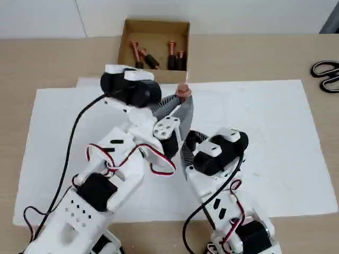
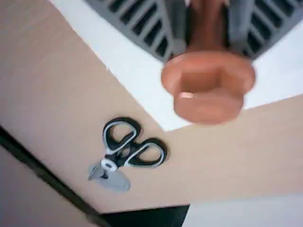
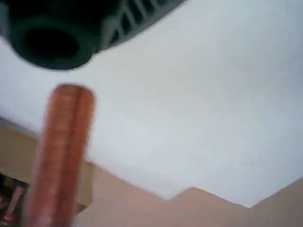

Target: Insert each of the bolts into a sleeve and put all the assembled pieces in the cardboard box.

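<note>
While left gripper clamps copper bolt by shank, head past fingertips, over far edge of white paper, right gripper grips black sleeve close by. Bolt's threaded tip near sleeve's open end, not inside. Four assembled pieces lie in cardboard box. Scissors on table, well apart.

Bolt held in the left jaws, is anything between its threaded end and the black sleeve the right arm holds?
Nothing visible does. The tip of the bolt sits a little apart from the open end of the sleeve, with only the white paper behind the gap.
</note>
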